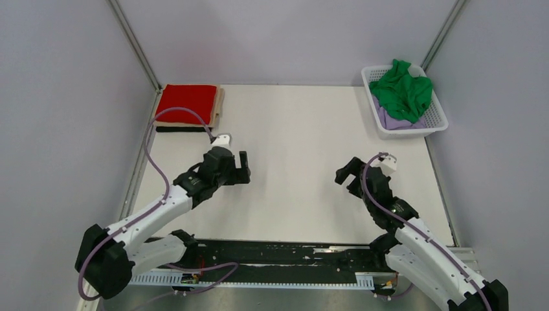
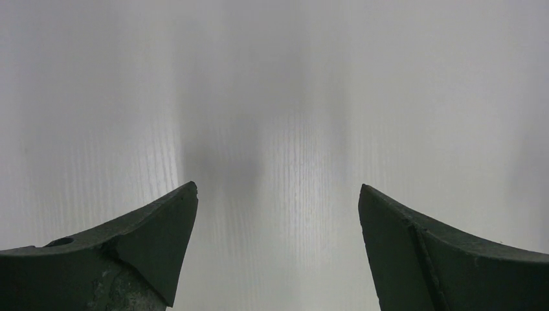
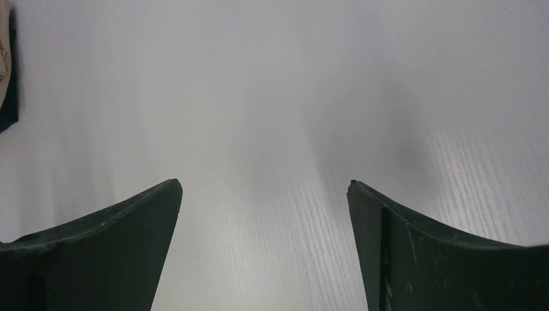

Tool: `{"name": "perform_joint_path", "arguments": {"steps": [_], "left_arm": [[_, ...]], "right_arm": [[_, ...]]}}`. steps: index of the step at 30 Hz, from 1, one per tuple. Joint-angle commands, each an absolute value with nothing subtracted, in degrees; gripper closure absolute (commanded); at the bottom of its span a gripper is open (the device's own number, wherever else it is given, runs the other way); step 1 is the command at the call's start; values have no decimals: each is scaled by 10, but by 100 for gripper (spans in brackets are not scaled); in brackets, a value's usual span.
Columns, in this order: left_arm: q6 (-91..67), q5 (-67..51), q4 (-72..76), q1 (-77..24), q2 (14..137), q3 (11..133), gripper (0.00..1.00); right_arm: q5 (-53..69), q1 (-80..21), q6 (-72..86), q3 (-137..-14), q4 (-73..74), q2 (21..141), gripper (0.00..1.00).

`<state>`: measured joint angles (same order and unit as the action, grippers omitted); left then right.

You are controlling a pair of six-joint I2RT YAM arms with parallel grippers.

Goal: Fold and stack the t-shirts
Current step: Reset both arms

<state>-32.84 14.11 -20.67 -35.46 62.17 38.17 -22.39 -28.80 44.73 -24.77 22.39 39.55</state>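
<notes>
A folded bright red t-shirt (image 1: 188, 102) lies at the table's far left corner on top of a tan-beige t-shirt (image 1: 221, 103), whose edge shows along its right side. A crumpled green t-shirt (image 1: 403, 91) fills the white basket (image 1: 414, 131) at the far right, with a pale lilac t-shirt (image 1: 393, 120) under it. My left gripper (image 1: 246, 168) (image 2: 278, 186) hangs open over bare table, left of centre. My right gripper (image 1: 343, 172) (image 3: 264, 182) is open too, right of centre, nothing between its fingers. A sliver of the tan-beige t-shirt (image 3: 4, 65) shows in the right wrist view.
A black strip (image 1: 181, 129) lies on the table just in front of the red shirt. Grey walls with metal posts close in the table on three sides. A black rail (image 1: 272, 256) with cables runs along the near edge between the arm bases.
</notes>
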Motion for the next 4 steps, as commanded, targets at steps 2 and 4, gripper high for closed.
{"name": "perform_joint_path", "arguments": {"steps": [2, 4], "left_arm": [[-359, 170, -166, -352, 556, 393, 0], [-362, 174, -165, -352, 549, 387, 0]], "right_arm": [[-235, -286, 464, -230, 195, 358, 0], [-240, -286, 461, -230, 195, 348, 0]]}}
